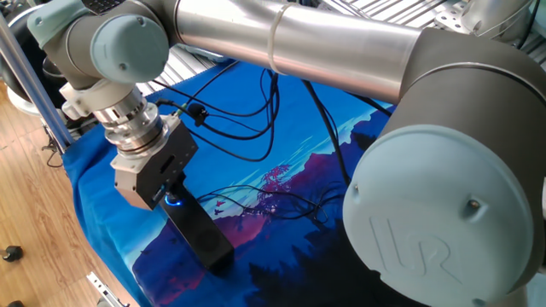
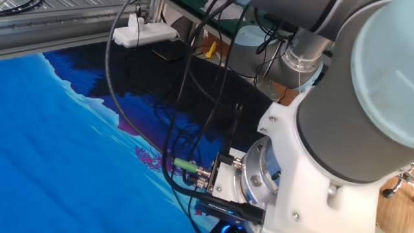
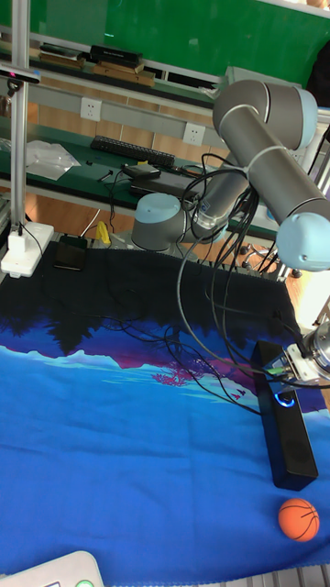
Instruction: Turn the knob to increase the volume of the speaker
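Observation:
The speaker (image 1: 205,239) is a narrow black bar lying on the blue cloth near the table's front-left edge. The knob (image 1: 174,202) glows blue midway along its top. My gripper (image 1: 171,193) points down onto it at a slant, with the dark fingers closed around the knob and hiding most of it. In the tall fixed view the speaker (image 3: 291,449) lies at the right, the knob (image 3: 286,400) shows as a blue ring, and the gripper (image 3: 295,374) comes in from the right edge. In the other fixed view only the knob's blue glow (image 2: 228,228) shows, under the wrist.
Black cables (image 1: 256,200) trail across the blue cloth (image 2: 58,155) behind the speaker. An orange ball (image 3: 298,519) lies just past the speaker's near end. A white power strip (image 2: 143,32) sits at the back. A metal post (image 1: 34,85) stands by the table's left edge.

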`<state>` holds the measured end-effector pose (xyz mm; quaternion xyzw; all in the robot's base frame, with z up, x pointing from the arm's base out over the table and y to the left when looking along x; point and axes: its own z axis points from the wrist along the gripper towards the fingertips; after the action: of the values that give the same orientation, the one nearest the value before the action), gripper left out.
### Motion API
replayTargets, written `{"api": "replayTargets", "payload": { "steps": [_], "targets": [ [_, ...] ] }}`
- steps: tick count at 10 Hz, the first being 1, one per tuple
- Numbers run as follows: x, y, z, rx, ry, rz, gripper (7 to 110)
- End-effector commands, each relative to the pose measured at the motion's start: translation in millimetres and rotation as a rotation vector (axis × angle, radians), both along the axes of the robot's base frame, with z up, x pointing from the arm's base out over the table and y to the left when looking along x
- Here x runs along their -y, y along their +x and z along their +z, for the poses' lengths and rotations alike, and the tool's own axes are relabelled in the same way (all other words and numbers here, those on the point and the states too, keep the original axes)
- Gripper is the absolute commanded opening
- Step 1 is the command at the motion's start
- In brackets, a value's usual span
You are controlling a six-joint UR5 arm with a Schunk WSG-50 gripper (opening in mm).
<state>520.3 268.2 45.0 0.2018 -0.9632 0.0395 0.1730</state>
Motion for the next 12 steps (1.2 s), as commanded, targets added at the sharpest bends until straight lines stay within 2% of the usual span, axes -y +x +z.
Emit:
{"api": "replayTargets", "payload": {
  "steps": [1, 6, 9, 12],
  "targets": [
    [-7.4, -4.5, -3.3, -0.003, 0.013, -0.014, 7],
    [-17.5, -13.1, 3.5, -0.021, 0.040, -0.025, 7],
    [-14.4, -17.7, 1.9, -0.010, 0.010, -0.026, 7],
    [-12.5, -22.5, 10.0, -0.018, 0.010, -0.028, 7]
  ]
}}
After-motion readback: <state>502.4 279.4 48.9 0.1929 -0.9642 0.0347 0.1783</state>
